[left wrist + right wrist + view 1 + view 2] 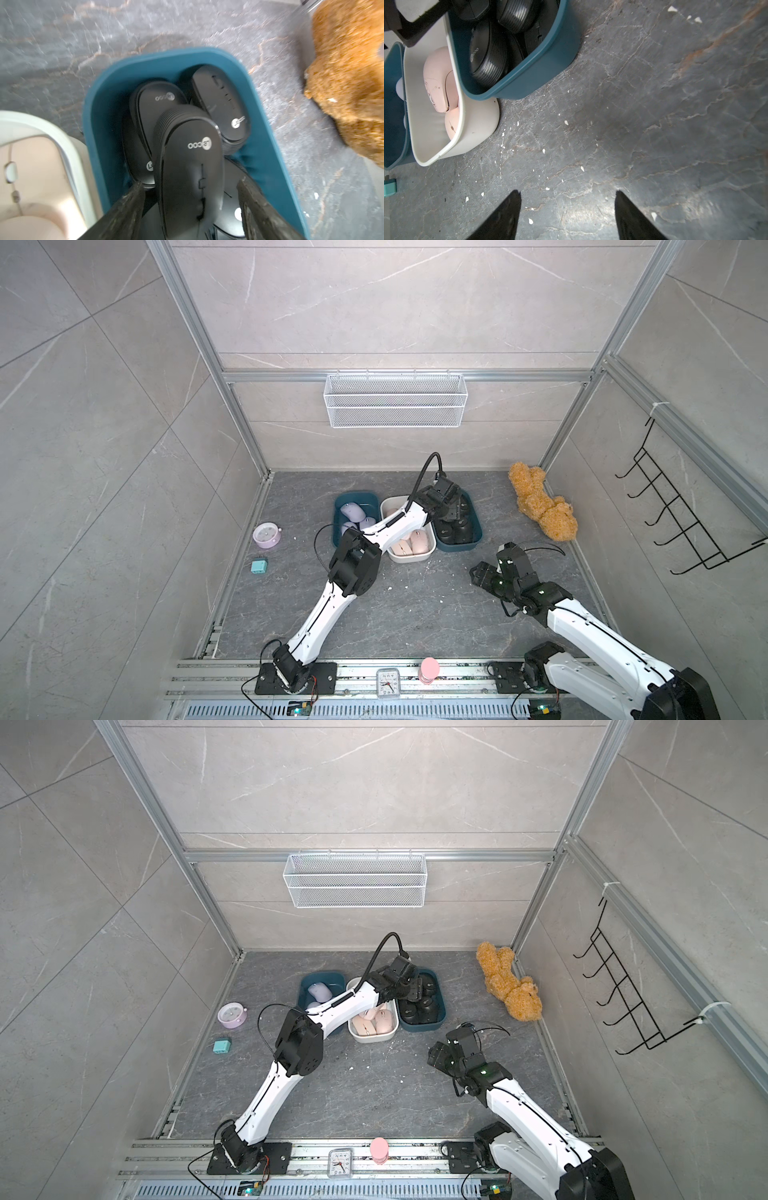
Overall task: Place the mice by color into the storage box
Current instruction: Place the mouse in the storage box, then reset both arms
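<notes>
Three storage boxes stand side by side at the back of the floor. The left teal box point(337, 510) holds lavender mice point(353, 512). In the white box point(409, 558) lie pink mice point(409, 545). The right teal box point(457, 546) is filled with black mice point(455, 531). My left gripper point(190, 184) hangs open over this box point(99, 91). A black mouse point(191, 158) lies between its fingers with a gap on each side, resting on other black mice point(158, 104). My right gripper point(567, 192) is open and empty above bare floor, in front of the boxes.
A brown teddy bear point(540, 502) lies at the back right. A lavender alarm clock point(266, 535) and a teal block point(258, 566) sit at the left. A small clock point(387, 682) and a pink object point(429, 670) stand on the front rail. A wire basket point(395, 400) hangs on the back wall.
</notes>
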Controlling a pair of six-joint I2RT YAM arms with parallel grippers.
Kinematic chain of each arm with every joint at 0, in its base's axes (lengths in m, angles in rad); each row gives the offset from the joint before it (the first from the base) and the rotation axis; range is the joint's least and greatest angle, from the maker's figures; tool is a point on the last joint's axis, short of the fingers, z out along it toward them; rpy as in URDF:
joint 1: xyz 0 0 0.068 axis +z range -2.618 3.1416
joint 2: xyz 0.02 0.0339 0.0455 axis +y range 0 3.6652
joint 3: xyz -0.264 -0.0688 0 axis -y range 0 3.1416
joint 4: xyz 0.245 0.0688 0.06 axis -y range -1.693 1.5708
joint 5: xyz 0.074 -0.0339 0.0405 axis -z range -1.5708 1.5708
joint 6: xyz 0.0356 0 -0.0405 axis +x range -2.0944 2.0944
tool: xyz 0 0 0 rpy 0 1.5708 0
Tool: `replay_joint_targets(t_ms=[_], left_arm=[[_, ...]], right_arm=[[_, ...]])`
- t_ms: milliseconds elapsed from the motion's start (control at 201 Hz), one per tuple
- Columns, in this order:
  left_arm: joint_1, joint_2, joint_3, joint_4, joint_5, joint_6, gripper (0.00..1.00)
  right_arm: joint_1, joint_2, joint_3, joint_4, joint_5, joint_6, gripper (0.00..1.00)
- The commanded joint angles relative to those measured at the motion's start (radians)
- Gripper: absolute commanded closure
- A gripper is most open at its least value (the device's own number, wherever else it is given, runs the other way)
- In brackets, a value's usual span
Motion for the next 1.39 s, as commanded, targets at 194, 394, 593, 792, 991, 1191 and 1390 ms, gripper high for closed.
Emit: replay_joint_targets(t_ms=[194,394,593,792,991,1191,1390], left_arm=[[-0.01,-0.167,-0.03,0.048,-0.021,0.041,0.27],[-0.008,-0.376,-0.293,0.142,-0.131,0.073,0.27],[0.015,-0.659,-0.624,0.159,-0.335,0.163,0.25],[0.127,-1.002,-1.001,0.122,-0.481,0.147,0.24],[0.309,-1.363,-1.341,0.105,-0.532,0.141,0.22],[0.393,-1.601,-1.574,0.148,-0.598,0.225,0.18],[0.403,-1.657,-1.741,0.295,-0.63,0.246,0.16]], right_arm=[[-0.005,-0.034,0.094,-0.095,0.064,-0.054,0.27],[-0.004,-0.029,0.166,-0.111,0.127,-0.146,0.27],[-0.006,0.003,0.24,-0.081,0.224,-0.256,0.26],[-0.012,0.066,0.292,0.017,0.279,-0.359,0.25],[-0.023,0.137,0.28,0.157,0.358,-0.427,0.24],[-0.044,0.203,0.238,0.294,0.375,-0.479,0.22],[-0.086,0.263,0.18,0.438,0.366,-0.498,0.21]])
